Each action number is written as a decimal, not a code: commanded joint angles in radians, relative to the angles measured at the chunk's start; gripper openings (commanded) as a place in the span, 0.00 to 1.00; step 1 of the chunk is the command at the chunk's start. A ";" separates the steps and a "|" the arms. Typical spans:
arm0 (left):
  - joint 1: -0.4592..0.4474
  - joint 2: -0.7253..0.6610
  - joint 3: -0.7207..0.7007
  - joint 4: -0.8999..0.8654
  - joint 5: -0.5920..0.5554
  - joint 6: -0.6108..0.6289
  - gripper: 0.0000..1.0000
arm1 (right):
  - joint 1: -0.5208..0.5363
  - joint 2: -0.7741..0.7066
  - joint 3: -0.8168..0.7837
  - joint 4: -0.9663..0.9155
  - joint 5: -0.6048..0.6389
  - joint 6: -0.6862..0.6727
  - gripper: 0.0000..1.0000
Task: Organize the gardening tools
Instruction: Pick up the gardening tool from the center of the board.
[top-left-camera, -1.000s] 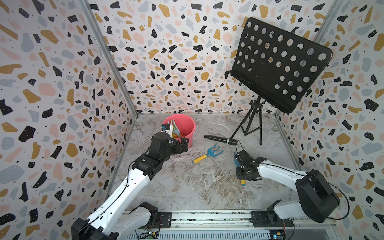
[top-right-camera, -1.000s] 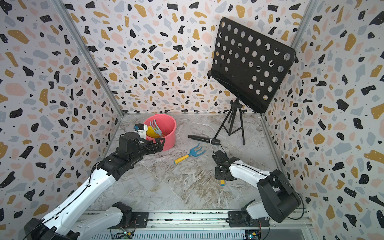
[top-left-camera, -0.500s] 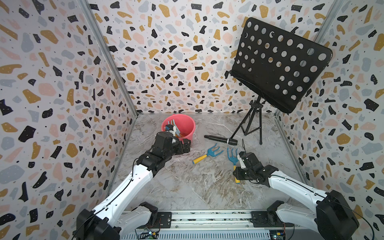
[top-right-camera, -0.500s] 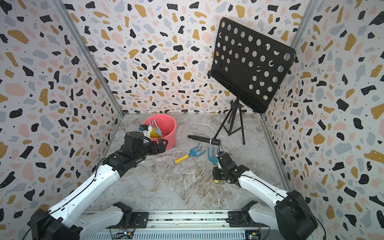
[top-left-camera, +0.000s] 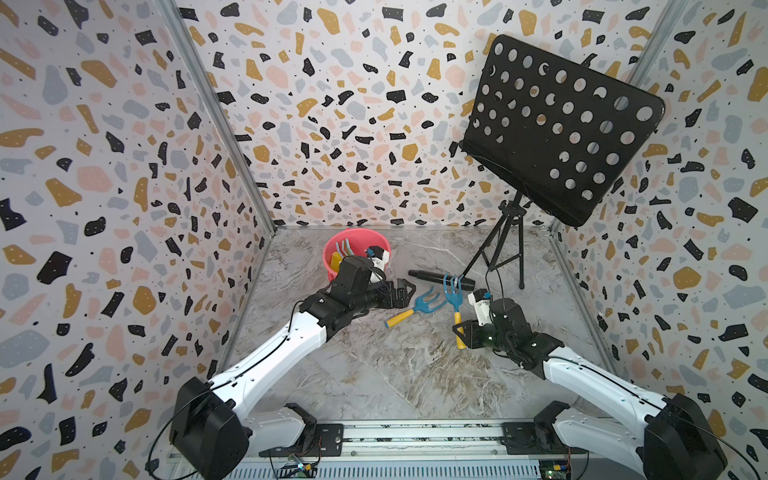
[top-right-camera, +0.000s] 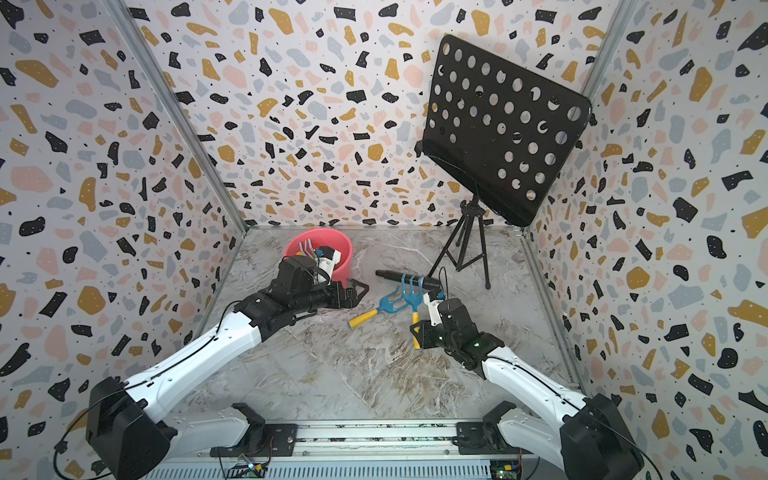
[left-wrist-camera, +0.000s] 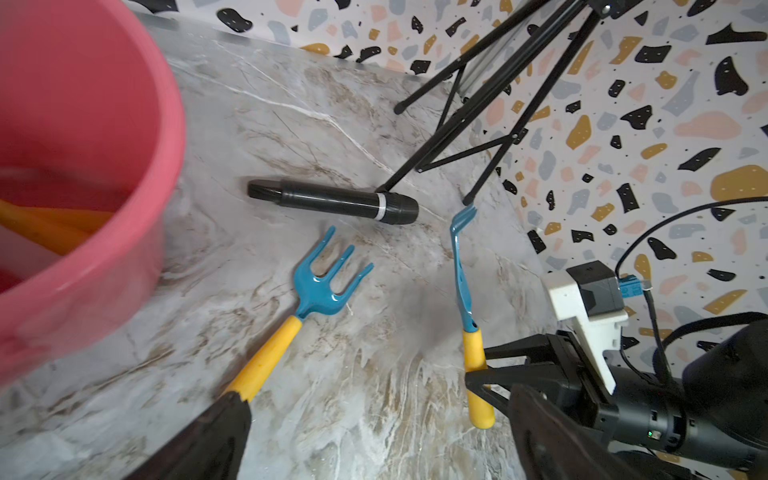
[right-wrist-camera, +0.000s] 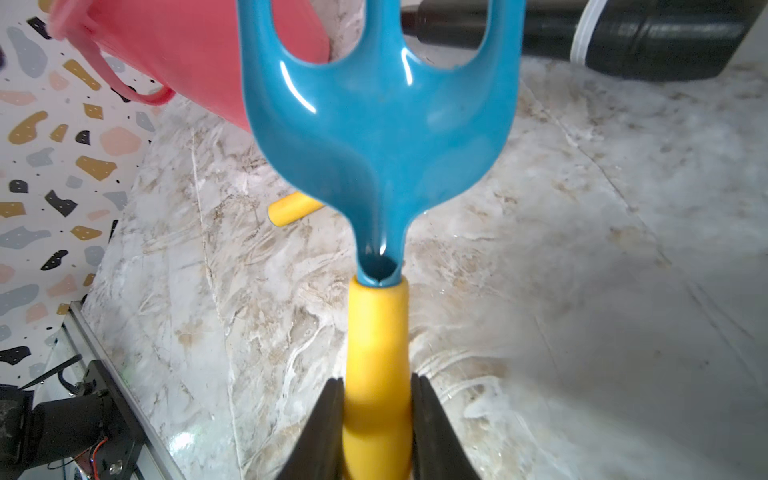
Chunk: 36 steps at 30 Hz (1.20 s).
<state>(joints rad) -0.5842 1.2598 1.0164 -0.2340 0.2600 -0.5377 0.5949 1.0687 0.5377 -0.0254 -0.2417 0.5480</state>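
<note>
The right gripper (right-wrist-camera: 377, 399) has its fingers clamped on the yellow handle of a blue fork (right-wrist-camera: 380, 137), raised off the floor (tines toward the black microphone (top-left-camera: 428, 277)). The left gripper (top-left-camera: 405, 292) hangs with fingers spread wide, empty, just beside a second blue fork (top-left-camera: 419, 305) lying on the marble. Behind it, the pink bucket (top-left-camera: 357, 231) holds a light-blue rake (top-left-camera: 344, 248) and a yellow tool (top-left-camera: 335, 262).

Both top views look down from high, far from the pink bucket (top-left-camera: 361, 236), toward the back wall (top-left-camera: 374, 124), sharing the whole desk (top-left-camera: 395, 374). The left wrist view, low beside the bucket, faces the microphone (left-wrist-camera: 332, 200); the right wrist view, behind the right gripper (right-wrist-camera: 377, 380), looks toward both.
</note>
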 joint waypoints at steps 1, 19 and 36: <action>-0.026 0.031 0.051 0.088 0.075 -0.033 0.99 | 0.021 0.010 0.035 0.082 -0.016 -0.023 0.00; -0.078 0.149 0.105 0.087 0.049 -0.032 0.81 | 0.147 0.072 0.126 0.099 0.027 -0.085 0.00; -0.078 0.160 0.080 0.145 0.054 -0.051 0.50 | 0.180 0.062 0.137 0.101 0.001 -0.104 0.00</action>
<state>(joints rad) -0.6594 1.4143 1.0912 -0.1436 0.3138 -0.5896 0.7650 1.1492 0.6277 0.0544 -0.2325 0.4633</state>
